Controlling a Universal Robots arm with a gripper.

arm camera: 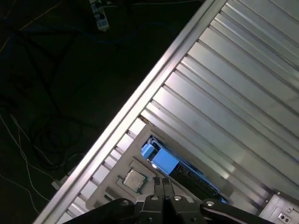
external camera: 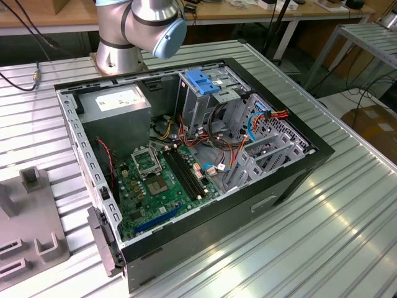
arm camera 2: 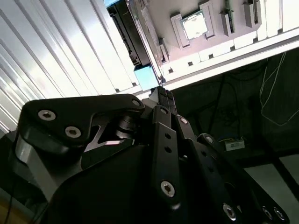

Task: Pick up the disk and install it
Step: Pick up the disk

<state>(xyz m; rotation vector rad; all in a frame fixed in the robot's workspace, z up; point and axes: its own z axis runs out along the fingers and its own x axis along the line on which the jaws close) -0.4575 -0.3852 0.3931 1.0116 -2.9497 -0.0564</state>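
In both wrist views the disk (arm camera: 161, 160) (arm camera 2: 127, 35) stands on edge in a grey holder (arm camera: 117, 170) (arm camera 2: 219, 39) near the rim of the ribbed metal table. It is a dark slab with bright blue plastic at its end. My gripper (arm camera: 161, 183) (arm camera 2: 161, 91) hangs over the disk's blue end, some way off it. Its two thin fingers are pressed together with nothing between them, so it is shut. The open computer case (external camera: 298, 174) lies on its side in the exterior view, with a silver drive cage (external camera: 198, 105) at its far end.
A square chip (arm camera: 134, 179) sits in the grey holder beside the disk. A blue plastic bracket (external camera: 201, 81) tops the drive cage, and coloured cables (external camera: 229, 149) run beside it. The arm's base (external camera: 124, 43) stands behind the case. A grey fixture (external camera: 28, 236) sits at the exterior view's left.
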